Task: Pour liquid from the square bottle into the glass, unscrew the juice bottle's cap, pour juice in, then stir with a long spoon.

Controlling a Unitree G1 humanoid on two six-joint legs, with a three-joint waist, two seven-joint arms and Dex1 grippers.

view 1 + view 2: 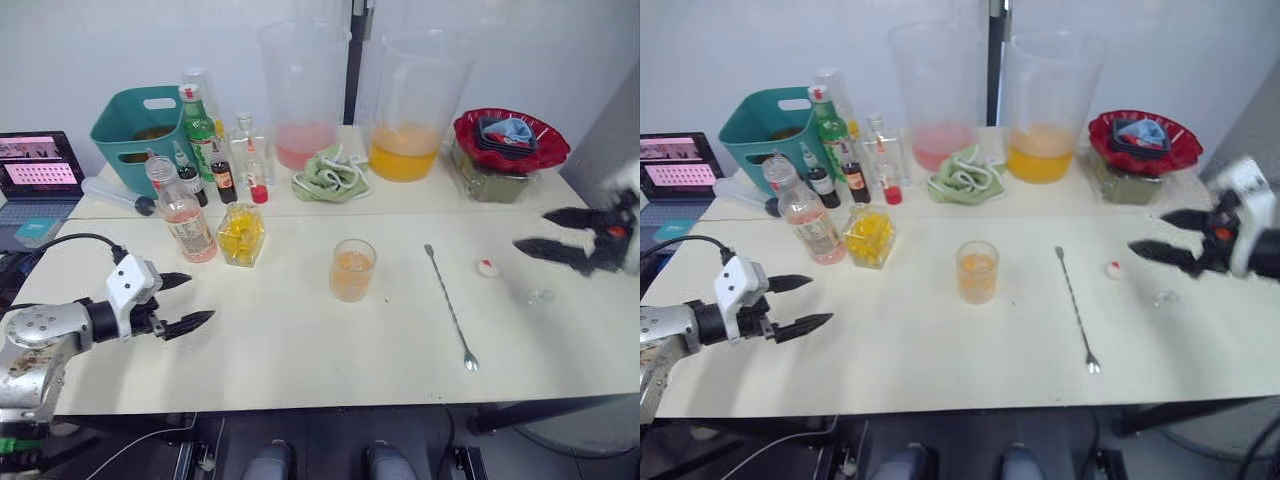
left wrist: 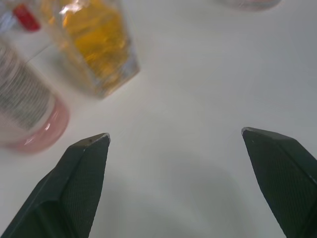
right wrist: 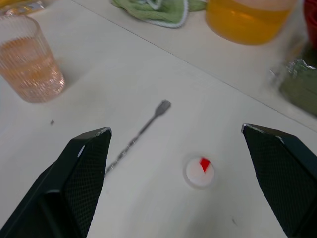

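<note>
Nearest, at the table [image 1: 300, 370] front edge on the left, the left gripper [image 1: 183, 301] is held low over the pale matte top w/ its two black pointed fingers spread wide, nothing between them. The long spoon [image 1: 451, 308], a thin twisted metal rod w/ a small bowl at the near end, is laid flat right of centre, running front to back. At the right edge the right gripper [image 1: 548, 232] is seen above the top, fingers likewise parted and empty; a white cap [image 1: 488, 268] w/ a red mark is lying just beside it, and a small clear stopper-like piece [image 1: 541, 296] near that. The glass [image 1: 352, 270], ribbed and clear, is stood mid-table w/ pale orange liquid approx. half up. Further left, the square bottle [image 1: 241, 234], faceted clear glass w/ yellow contents, is stood touching or just beside the juice bottle [image 1: 183, 214], a round plastic one w/ pink liquid and a printed label, uncapped. Behind them, small dark bottles and a green glass bottle [image 1: 200, 124] are grouped next to a teal plastic tub [image 1: 137, 128]. At the back, two tall translucent jugs are stood, one w/ pink liquid [image 1: 303, 95], one w/ orange [image 1: 417, 105], a crumpled green cloth [image 1: 329, 172] between them, and a red scalloped bowl [image 1: 510, 138] far right.
</note>
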